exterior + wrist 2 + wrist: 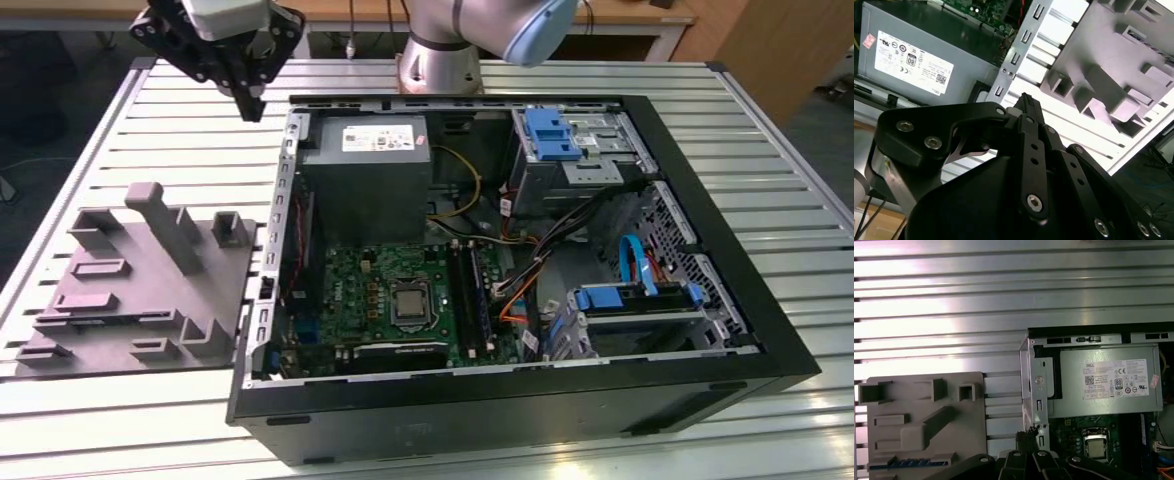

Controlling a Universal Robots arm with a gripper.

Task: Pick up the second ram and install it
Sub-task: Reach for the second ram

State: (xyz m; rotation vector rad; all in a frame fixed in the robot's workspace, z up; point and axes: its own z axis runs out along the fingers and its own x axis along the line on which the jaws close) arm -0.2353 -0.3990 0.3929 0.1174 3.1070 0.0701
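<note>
The table (747, 130) is shiny silver with long stripes. The computer case (534, 410) is black. The power box (367, 190) inside it is grey. It has a white sticker (384, 138) with small black marks. The board (360, 290) is green with tiny dark and silver bits. The drive holder (550, 135) is bright blue, and the flat cable (638, 265) is blue too. Some wires (470, 180) are yellow, and 1 wire (514, 312) is orange. The tray (134, 290) is plain grey all over. The gripper (250, 105) is black, and its round screws (1034, 201) are silver. The arm (441, 50) is silver with a light blue cap (541, 35).
</note>
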